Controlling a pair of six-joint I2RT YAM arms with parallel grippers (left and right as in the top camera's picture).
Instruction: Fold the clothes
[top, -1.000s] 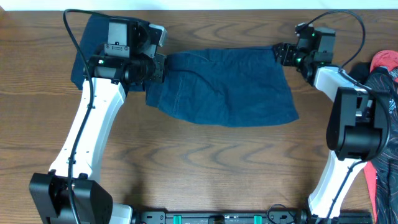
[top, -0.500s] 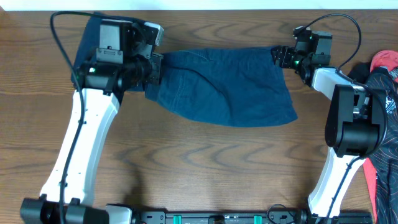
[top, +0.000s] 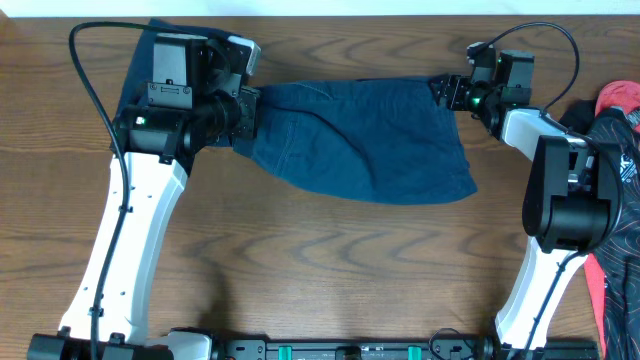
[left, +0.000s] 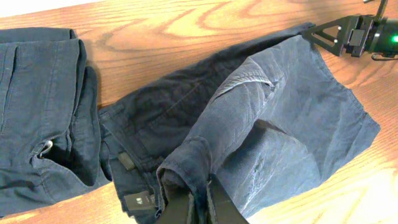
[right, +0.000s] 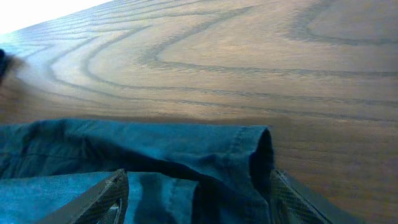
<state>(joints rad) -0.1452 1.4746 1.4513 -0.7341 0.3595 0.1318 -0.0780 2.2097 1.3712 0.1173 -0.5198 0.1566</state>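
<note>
Denim, dark navy and soft-looking, makes up the denim shorts (top: 370, 140) partly on the wood-grain surface (top: 330, 270), their left end lifted by the left hand, lying toward 12 o'clock in the overhead view. The cloth is matte, with stitched seams, a thick waistband and shallow creases running across the legs. Its outline is a wide, uneven rectangle, the lower edge curving down toward 4 o'clock.

At 10 o'clock the left hand (left: 198, 198) is pinched tight on a rolled fold of the waistband end. The black fingers (left: 177, 205) sit close together with the cloth bunched between them. A small dark label shows on the waistband just beside them.

At 1 o'clock the right hand (right: 199, 186) sits at the shorts' far corner. Its fingers (right: 102, 198) stand wide apart, one on each side of a doubled hem, and whether they press on it I cannot tell.

A second dark denim garment (left: 37, 112) lies folded at the shorts' waistband end, touching it. From above, the left arm covers most of it, so its full shape is hard to make out. The wrist view cuts off its outer side.

A red-and-black cloth (top: 615, 110) lies at 3 o'clock, partly behind the right arm and cut off by the picture's edge.
</note>
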